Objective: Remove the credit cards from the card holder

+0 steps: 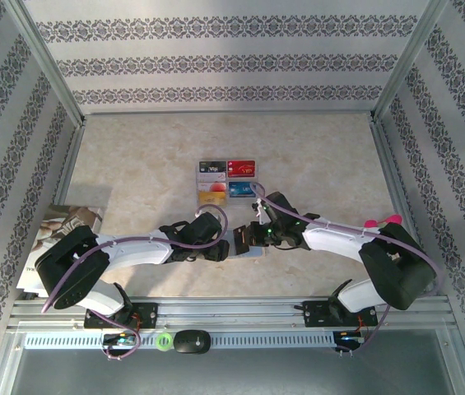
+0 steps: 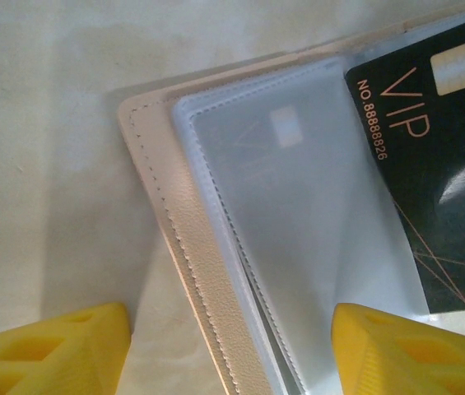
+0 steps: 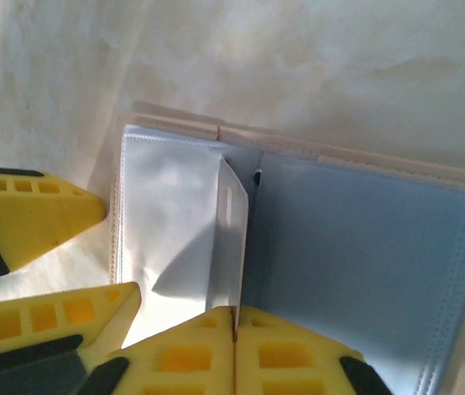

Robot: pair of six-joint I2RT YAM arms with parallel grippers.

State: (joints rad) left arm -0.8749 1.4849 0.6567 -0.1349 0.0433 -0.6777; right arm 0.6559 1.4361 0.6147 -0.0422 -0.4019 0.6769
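The card holder (image 3: 364, 239) lies open near the middle of the worktop's (image 1: 133, 156) near edge; right gripper (image 3: 234, 317) pinches a dark VIP card, taking it out, as left gripper (image 2: 230, 329), jaws wide, straddles the holder's edge

Overhead view; wrist close-ups of card holder (image 2: 184, 247)

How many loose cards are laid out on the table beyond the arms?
At least 5 in two columns: black card far left, white and red card below it, red card far right, orange card near left, blue card near right. The right arm may hide more.
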